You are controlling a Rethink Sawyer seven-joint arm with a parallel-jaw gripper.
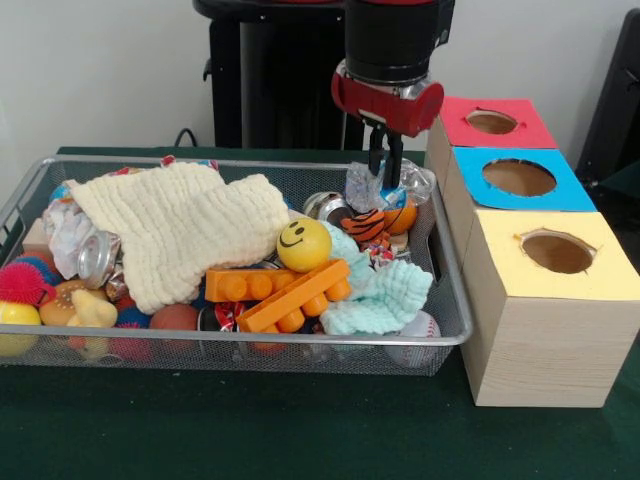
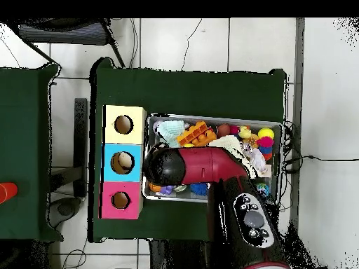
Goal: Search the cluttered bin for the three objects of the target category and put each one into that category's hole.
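Gripping looks half-made from where I sit: the black two-fingered gripper (image 1: 385, 160) under the red wrist hangs at the far corner of the shallow silver wire-mesh bin (image 1: 452, 340), its fingers drawn close together with their tips down in a crumpled piece of clear, bluish-white plastic (image 1: 366, 186). I judge the plastic is pinched, though I cannot see the contact itself.

To do this step well I would lift straight up and slowly — the film is light and springy, and it lies touching the orange tiger-striped ball (image 1: 366, 225) and a shiny silver can (image 1: 324, 206) just beside the fingers, so a fast pull could drag a neighbour along or let the film slip. Once clear of the rim, I would carry it sideways to the round hole in the light-blue box top (image 1: 519, 177), which sits just beside the gripper, between the red-topped hole (image 1: 491, 122) and the yellow-topped hole (image 1: 557, 252), and let go low over it.

Counting what I can see: three holes, one per colour. One plastic piece for certain at the fingertips; a second glint at that corner (image 1: 416, 180) may be another. In the overhead view a pale lump (image 2: 125, 161) shows inside the blue hole. Two cloths — a cream one (image 1: 180, 230) and a mint one (image 1: 385, 295) — and one yellow smiley ball (image 1: 303, 244).
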